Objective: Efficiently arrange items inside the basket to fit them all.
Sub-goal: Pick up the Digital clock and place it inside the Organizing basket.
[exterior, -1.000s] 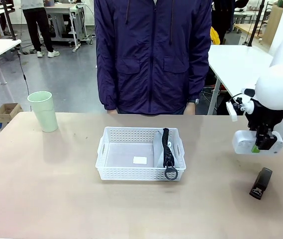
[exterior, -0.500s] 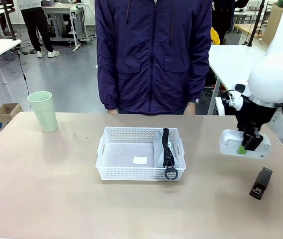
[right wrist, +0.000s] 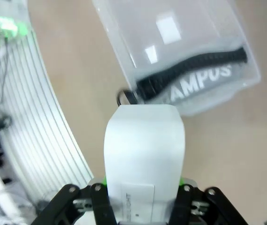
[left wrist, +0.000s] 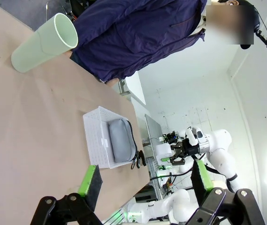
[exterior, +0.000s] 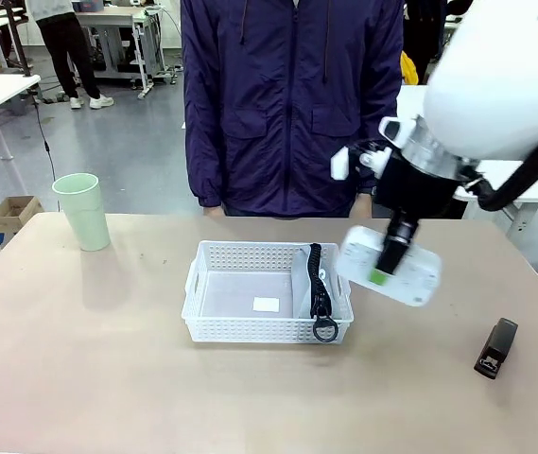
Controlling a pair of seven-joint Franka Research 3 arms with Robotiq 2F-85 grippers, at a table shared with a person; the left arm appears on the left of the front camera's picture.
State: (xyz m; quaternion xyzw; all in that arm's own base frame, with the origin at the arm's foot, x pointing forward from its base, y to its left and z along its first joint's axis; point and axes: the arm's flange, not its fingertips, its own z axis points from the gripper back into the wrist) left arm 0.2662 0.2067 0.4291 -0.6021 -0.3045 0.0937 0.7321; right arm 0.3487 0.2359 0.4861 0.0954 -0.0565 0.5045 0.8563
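In the right tool (exterior: 383, 272), small white box (exterior: 416, 277), apparently just beside basket (exterior: 250, 329).

Basket (exterior: 259, 328): white, perforated lattice sides.
Pouch (exterior: 303, 284): grey, black zipper (exterior: 318, 274), white "CAMPUS" lettering.
Box (exterior: 415, 279): white.
Cup (exterior: 84, 210): pale green.
Stapler (exterior: 495, 348): black.
Table (exterior: 108, 378): plain beige.
Jacket (exterior: 287, 104): dark navy.
Left gripper (left wrist: 145, 182): black, green pads (left wrist: 90, 180).
Right arm (exterior: 505, 85): white, black wrist.
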